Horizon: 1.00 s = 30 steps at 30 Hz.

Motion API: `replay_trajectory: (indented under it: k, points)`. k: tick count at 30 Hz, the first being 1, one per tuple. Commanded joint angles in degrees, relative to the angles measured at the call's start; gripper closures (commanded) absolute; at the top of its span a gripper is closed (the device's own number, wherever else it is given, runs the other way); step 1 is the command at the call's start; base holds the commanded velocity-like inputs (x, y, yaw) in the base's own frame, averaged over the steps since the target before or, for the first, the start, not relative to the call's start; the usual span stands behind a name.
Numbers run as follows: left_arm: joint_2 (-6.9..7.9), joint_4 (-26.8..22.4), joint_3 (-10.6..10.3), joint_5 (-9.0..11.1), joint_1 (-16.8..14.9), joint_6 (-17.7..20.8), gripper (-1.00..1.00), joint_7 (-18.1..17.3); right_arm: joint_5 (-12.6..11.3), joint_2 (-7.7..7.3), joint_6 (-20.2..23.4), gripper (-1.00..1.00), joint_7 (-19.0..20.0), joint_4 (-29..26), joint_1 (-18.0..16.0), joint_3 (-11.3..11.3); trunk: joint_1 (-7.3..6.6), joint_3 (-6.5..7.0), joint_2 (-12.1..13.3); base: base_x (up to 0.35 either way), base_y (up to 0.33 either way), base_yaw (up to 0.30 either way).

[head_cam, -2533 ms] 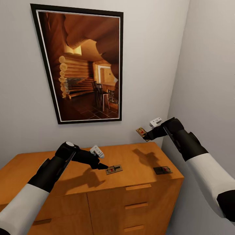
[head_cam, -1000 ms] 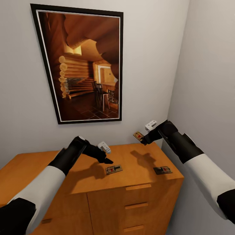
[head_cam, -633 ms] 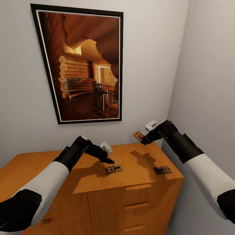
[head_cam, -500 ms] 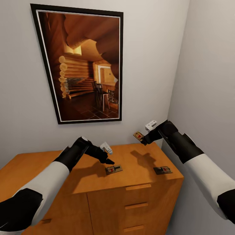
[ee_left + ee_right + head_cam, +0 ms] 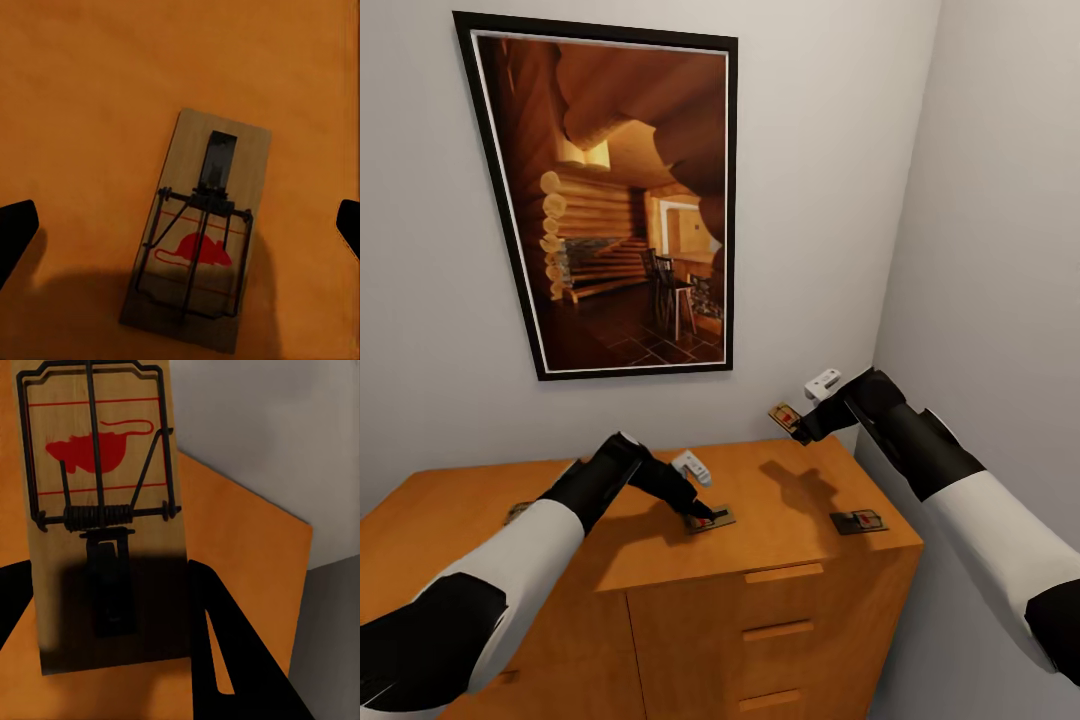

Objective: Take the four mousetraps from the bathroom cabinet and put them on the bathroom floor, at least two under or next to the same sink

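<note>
- The left gripper is low over the cabinet top, its dark fingertips at the near trap, which lies flat on the wood.
- In the left wrist view the two fingers are spread wide, one at each edge of the picture, with the near trap lying between them and touching neither; its red mouse mark and dark wire bow face up.
- The right gripper is raised above the cabinet's back right corner, well clear of the top, close to the wall.
- It pinches the held trap by one short end; the board sticks out past the fingertips, tilted, with its red mark toward the camera.
- In the right wrist view the held trap runs out lengthwise from between the fingers, the dark plate end nearest them, the spring coil and red mouse farther out.
- A third trap lies flat on the cabinet top near its front right edge, below and well apart from the right gripper, apart from the near trap too.
- A small flat thing shows on the cabinet top beside the left forearm; it is too hidden to name.
- Wooden bar handles cross the drawer fronts below the near trap.
- A framed picture of a log interior hangs on the wall above both grippers.
</note>
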Motion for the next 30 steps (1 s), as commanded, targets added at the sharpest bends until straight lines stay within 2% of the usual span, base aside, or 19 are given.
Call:
replay_trajectory:
  k: [1, 15, 22, 30]
  points:
    - [-0.19, 0.2, 0.1, -0.4, 0.0, 0.4, -1.00, -0.3, 0.5, -0.05, 0.2, 1.00, 0.3, -0.1, -0.1, 0.1, 0.00, -0.08, 0.0, 0.000, 0.000, 0.000]
    - [-1.21, 1.6, 0.3, -0.3, 0.0, 0.2, -1.00, -0.3, 0.2, -0.08, 0.2, 1.00, 0.3, 0.2, -0.1, 0.1, 0.00, -0.08, 0.0, 0.000, 0.000, 0.000]
    - [-1.27, 1.6, 0.4, -0.1, 0.0, -2.4, -1.00, -0.3, 0.2, -0.08, 0.2, 1.00, 0.3, 0.2, -0.1, 0.0, 0.00, -0.08, 0.0, 0.000, 0.000, 0.000]
    - [-1.28, 1.6, 0.5, 0.0, 0.0, -3.5, -1.00, -0.3, 0.1, -0.20, 0.2, 1.00, 0.3, 0.3, -0.1, -0.1, 0.00, -0.08, 0.0, 0.000, 0.000, 0.000]
